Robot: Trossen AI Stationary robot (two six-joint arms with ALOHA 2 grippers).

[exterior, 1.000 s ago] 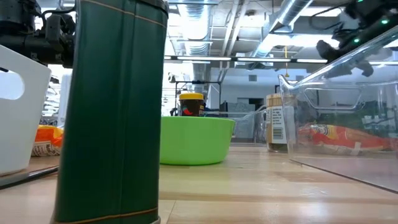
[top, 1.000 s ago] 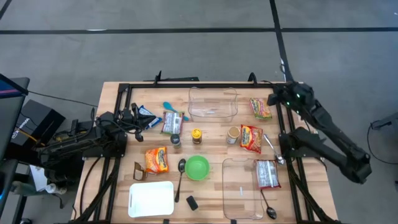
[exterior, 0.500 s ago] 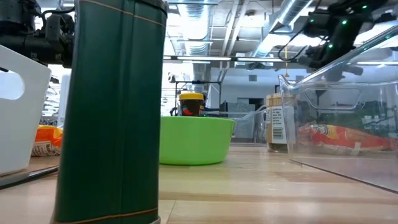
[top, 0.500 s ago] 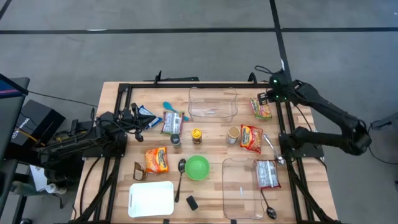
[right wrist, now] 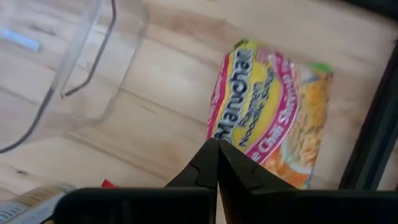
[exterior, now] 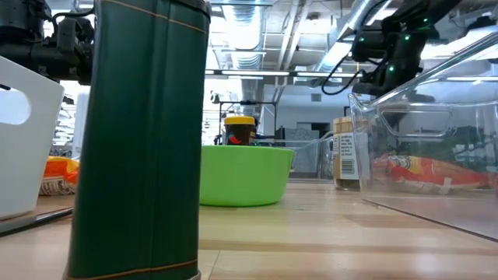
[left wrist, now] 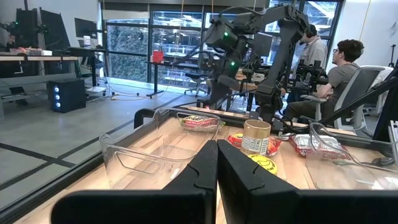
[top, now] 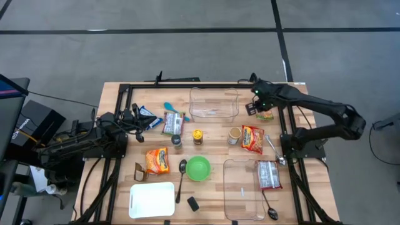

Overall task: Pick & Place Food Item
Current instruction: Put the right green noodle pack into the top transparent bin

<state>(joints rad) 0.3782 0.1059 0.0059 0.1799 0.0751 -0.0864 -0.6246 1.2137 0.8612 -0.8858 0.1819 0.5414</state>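
A pink-and-yellow ramen packet [top: 265, 114] lies at the back right of the table, just right of a clear container [top: 214, 104]. My right gripper [top: 251, 107] hovers above the packet's left edge, shut and empty. In the right wrist view the shut fingertips [right wrist: 217, 155] point down at the packet [right wrist: 273, 118], beside the container wall [right wrist: 56, 68]. My left gripper [top: 136, 120] rests shut at the table's left side. Its closed fingers [left wrist: 216, 163] face across the table toward the right arm [left wrist: 236, 43].
More ramen packets [top: 252, 139] [top: 157, 160] [top: 269, 174] [top: 172, 123], jars [top: 197, 136] [top: 234, 135], a green bowl [top: 198, 168], a second clear container [top: 244, 187], a white tray [top: 152, 200] and spoons [top: 182, 169] lie around. A green object stands in the left half of the low view. People sit beyond the table [left wrist: 342, 68].
The right arm has swung in from the table's right edge toward the left, and its gripper now hangs over the back-right ramen packet. The left arm has not moved.
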